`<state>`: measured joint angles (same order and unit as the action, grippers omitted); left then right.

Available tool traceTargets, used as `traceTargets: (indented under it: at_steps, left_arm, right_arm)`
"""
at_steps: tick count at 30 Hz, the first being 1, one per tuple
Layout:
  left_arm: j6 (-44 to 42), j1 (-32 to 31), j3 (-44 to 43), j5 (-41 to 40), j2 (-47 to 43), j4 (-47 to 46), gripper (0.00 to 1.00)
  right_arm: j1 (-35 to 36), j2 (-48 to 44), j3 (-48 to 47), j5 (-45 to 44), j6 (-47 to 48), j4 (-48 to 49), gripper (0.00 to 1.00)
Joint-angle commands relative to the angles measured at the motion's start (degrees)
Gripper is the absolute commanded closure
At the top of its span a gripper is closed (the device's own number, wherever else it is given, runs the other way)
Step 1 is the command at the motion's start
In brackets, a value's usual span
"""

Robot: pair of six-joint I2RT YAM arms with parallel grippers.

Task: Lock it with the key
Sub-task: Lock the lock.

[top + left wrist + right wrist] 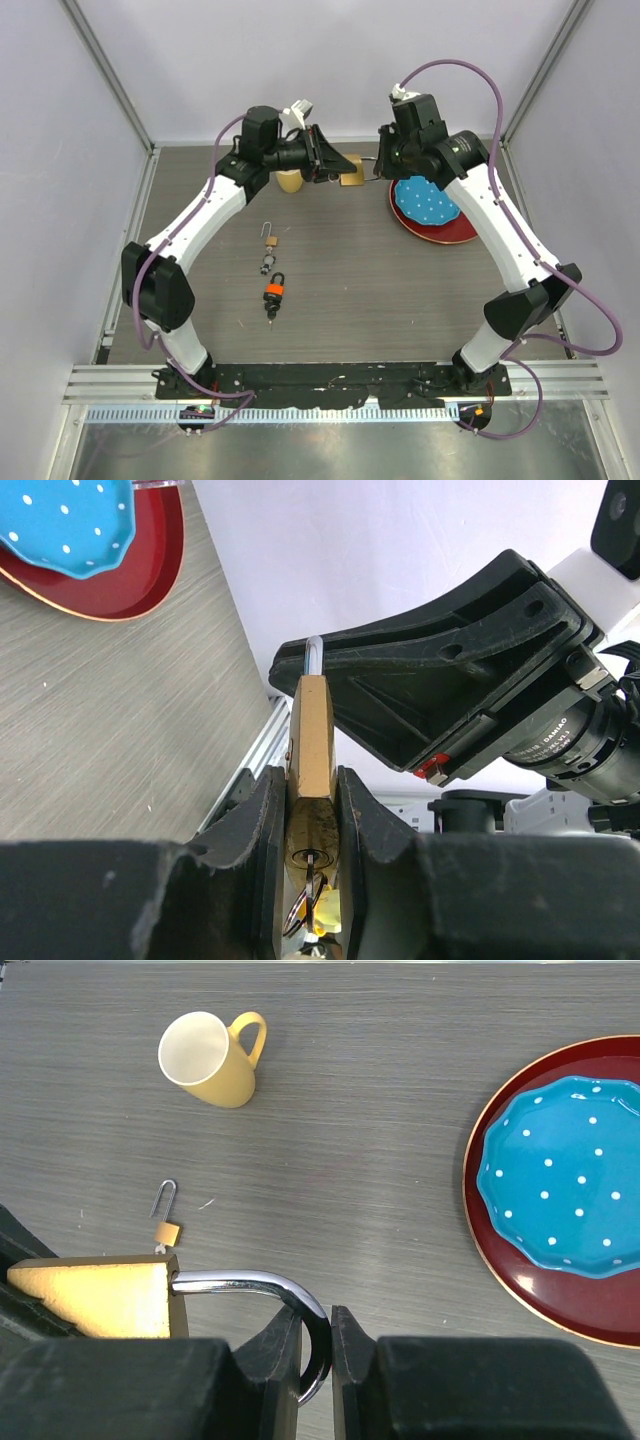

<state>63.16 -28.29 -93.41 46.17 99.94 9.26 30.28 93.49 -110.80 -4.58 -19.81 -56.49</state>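
Brass padlock (312, 742) is held clear of the table (340, 290), just to the right of the yellow mug (208, 1058) in the top view. Left gripper (312, 790) is clamped on the padlock body. The left fingers (262, 820) press its two flat sides, and the keyway face is turned toward the wrist camera. A key (314, 861) sits in the keyway. A key ring (296, 912) hangs below it, partly hidden.

Right gripper (316, 1330) faces the left one from farther right of the mug. The right fingers (275, 1345) stand at a narrow gap, pinched on the curved steel shackle (262, 1284). One shackle leg enters the body. The other end runs down behind the fingers, so it cannot be told whether the shackle is seated.

Red plate (520, 1300) lies on the table well to the right of the mug, with a blue dotted dish (560, 1175) resting in it. Small padlock (166, 1228), its shackle raised, lies on the table on the near side of the mug. Orange-collared padlock (274, 292) lies nearer still to the arm bases, in line with the small one. A small dark item (267, 264) between those two is too small to identify.
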Motion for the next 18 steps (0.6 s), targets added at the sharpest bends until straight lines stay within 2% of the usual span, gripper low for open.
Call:
traceTargets:
  at_steps: [1, 18]
  left_arm:
    - [2.4, -12.3, -1.0, -6.4, 6.8, -8.4, 1.0]
    - [3.8, -10.7, 5.7, -8.0, 3.9, -14.4, 1.0]
  right_arm:
    - [11.6, -0.4, -8.1, 45.3, -12.2, 32.8, 0.98]
    - [11.6, -1.2, -7.5, 46.0, -11.9, 33.7, 0.98]
